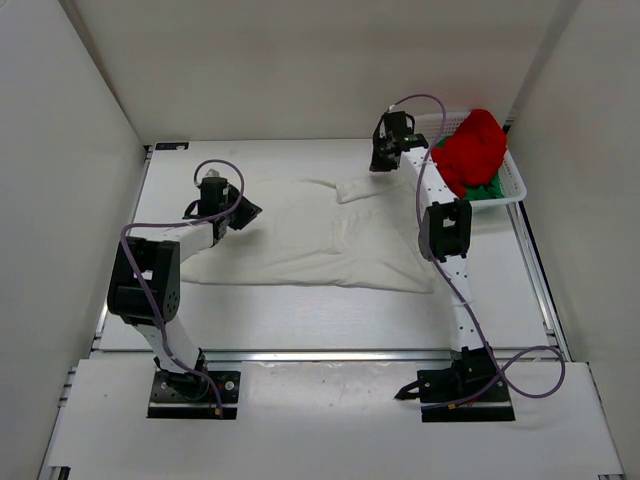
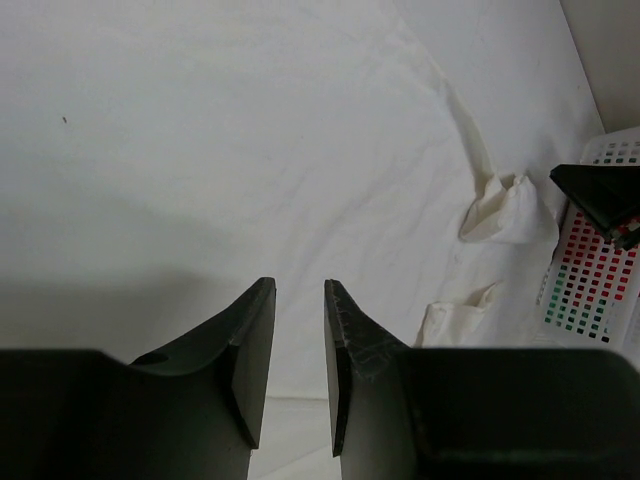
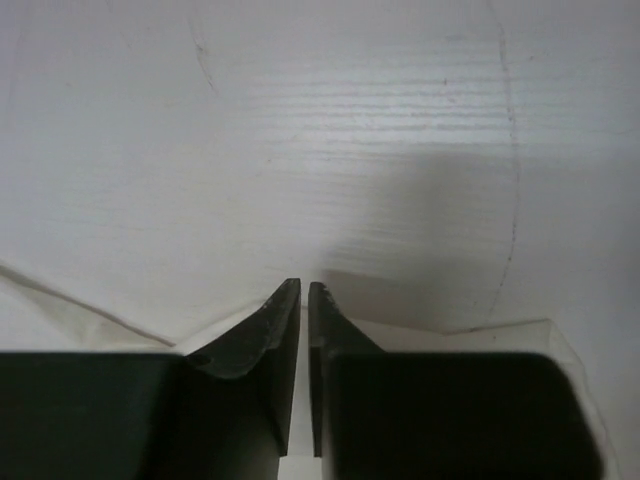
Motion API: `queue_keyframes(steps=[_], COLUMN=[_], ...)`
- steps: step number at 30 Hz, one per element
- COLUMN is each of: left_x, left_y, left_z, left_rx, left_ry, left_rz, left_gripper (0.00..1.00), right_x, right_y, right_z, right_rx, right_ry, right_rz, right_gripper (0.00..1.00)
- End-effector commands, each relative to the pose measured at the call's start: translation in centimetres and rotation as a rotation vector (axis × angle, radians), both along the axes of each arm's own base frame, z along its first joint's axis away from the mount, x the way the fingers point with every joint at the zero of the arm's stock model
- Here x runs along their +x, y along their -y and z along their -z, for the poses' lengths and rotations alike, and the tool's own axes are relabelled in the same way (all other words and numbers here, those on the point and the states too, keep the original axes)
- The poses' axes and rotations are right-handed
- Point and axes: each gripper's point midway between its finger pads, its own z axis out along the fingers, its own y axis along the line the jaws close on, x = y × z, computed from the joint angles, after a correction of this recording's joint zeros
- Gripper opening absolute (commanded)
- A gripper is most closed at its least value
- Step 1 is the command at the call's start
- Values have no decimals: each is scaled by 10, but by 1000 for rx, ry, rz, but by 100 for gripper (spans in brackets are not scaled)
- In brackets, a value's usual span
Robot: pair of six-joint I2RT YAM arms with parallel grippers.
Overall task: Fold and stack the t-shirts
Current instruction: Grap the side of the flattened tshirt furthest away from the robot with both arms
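The white t-shirt [image 1: 310, 240] lies spread flat across the middle of the table. My left gripper [image 1: 243, 215] hovers over its left part, open, with nothing between its fingers [image 2: 300, 285] and white cloth [image 2: 300, 150] below. At the shirt's far right sleeve [image 1: 355, 189], my right gripper [image 1: 383, 165] has its jaws nearly together [image 3: 304, 288], and a sliver of white cloth [image 3: 50, 325] shows between them. The red t-shirt [image 1: 470, 150] is bunched on top of the green t-shirt [image 1: 485, 190] in the basket.
The white mesh basket [image 1: 515, 185] stands at the table's far right, and also shows in the left wrist view [image 2: 590, 280]. White walls close in the table on the left, back and right. Both arm bases are bolted at the near edge.
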Motion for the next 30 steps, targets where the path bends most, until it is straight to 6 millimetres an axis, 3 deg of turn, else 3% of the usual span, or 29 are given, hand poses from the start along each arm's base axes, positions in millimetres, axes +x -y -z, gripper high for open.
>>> queue_keyframes(steps=[1,2,5,7,9,11,15,20,25,30], left_x=[5,8,15,16,14,12,10,9,9,10], left_y=[-5,-5,-10,-9,-10,-8,-4,4,4,2], left_z=[-11,-15,-23,-24,-25,-22,-16,-15,-8,-17], left_rx=[-1,-5,-9,-6,-9,-8,-9,1,-8,3], left_ry=[25,32,46,54,57,50,41,38,23,41], left_rz=[-3,-6,-15,-14,-13,-13,-5,13,7,7], left_gripper=[37,37,37,37,37,37,37,38,37,37], right_x=[20,19,12,5,-5,-10,-11,-13,-23,-17], right_y=[-9,-10,0,11,29,45,55,49,28,12], right_z=[-57,-73,-90,-85,-60,-40,-15,4,14,-1], right_rx=[36,53,24,-35,-92,-140,-161,-160,-67,-5], right_ry=[148,166,166,143,73,23,-34,-54,-104,-70], right_rz=[-12,-13,-4,10,31,67,80,46,-10,-43], right_gripper=[5,1,0,18,32,37,39,47,41,14])
